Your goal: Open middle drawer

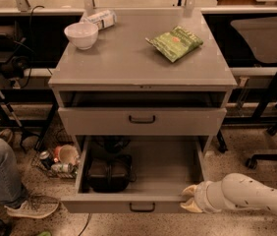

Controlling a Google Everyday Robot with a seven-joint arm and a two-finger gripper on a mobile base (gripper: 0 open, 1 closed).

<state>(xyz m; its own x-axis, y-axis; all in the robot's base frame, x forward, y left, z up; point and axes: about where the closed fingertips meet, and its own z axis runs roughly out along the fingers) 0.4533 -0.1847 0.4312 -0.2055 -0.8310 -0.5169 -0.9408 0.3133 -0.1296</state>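
Floor-level, a white arm (256, 198) is extended from the right; its parted claw (189, 199) is held below-right of the grey metal middle drawer (99, 122).

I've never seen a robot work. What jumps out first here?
Probably the pulled-out bottom drawer holding a black object, with the robot's cream gripper at its front corner on the view's right. Above it the middle drawer sits further back, and a white bowl and green bag lie on the cabinet top.
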